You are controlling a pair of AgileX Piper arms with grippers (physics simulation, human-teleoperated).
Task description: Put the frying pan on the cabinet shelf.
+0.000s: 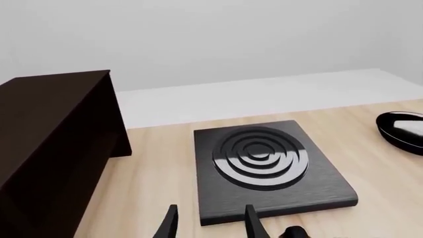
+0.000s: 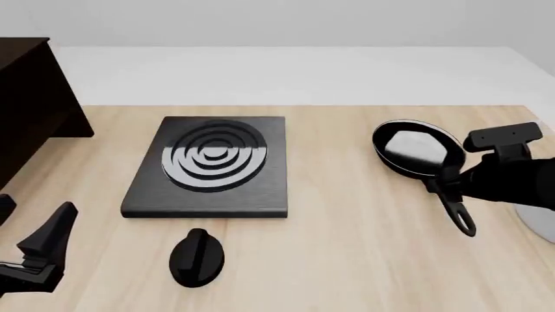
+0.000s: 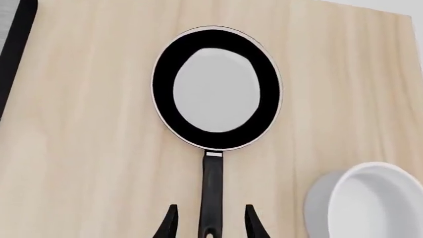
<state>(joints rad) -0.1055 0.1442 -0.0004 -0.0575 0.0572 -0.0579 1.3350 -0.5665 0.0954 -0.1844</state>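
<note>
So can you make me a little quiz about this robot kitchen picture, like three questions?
1. True or false: the frying pan already sits on the cabinet shelf.
2. Which thing lies nearest the front table edge? A) stove plate B) black knob C) white bowl
3. Fill in: the right gripper has its fingers on either side of the pan's ____.

Key: 1 false, it is on the table, right of the stove plate. 2 B. 3 handle.
</note>
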